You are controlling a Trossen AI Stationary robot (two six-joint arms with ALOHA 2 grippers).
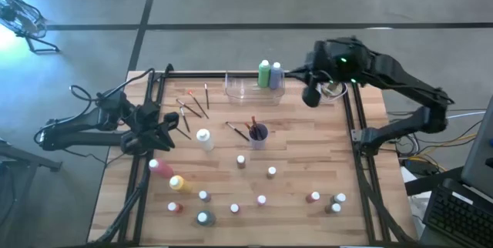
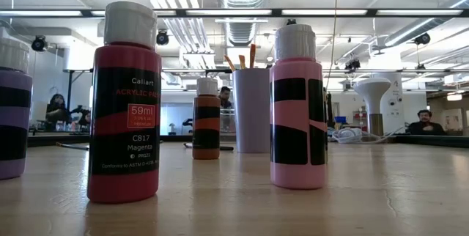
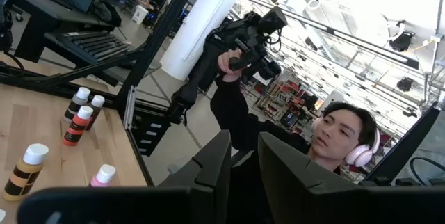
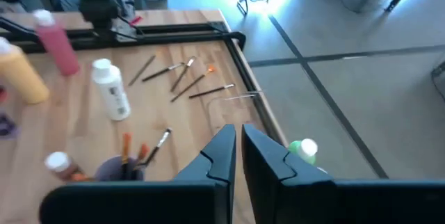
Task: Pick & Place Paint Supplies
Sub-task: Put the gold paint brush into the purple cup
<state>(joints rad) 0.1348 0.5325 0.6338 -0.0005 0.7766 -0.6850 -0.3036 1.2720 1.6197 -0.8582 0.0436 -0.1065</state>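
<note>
tall bottles: 5. Green (image 1: 264,73) and purple (image 1: 276,74) upright in the clear tray (image 1: 239,88); white bottle (image 1: 204,139), pink bottle (image 1: 160,167) and yellow bottle (image 1: 178,182) out on the table (image 1: 308,163)
small bottles: about 11, scattered over the near half of the table
brushes: about 4 loose brushes (image 1: 194,105) lying flat near the tray's left end; a few more stand in the purple cup (image 1: 257,133), one lies just beside it
right gripper (image 1: 311,94): fingers clamped together, nothing between them; hangs just off the tray's right end, green and purple bottles close on its left
right gripper, own wrist view: green bottle's white cap (image 4: 304,149) just beyond the fingertips, cup and loose brushes farther out
left gripper (image 1: 162,122): over the table's left side, fingers a narrow gap apart, nothing in them; white bottle near on its right, loose brushes just beyond it
</note>
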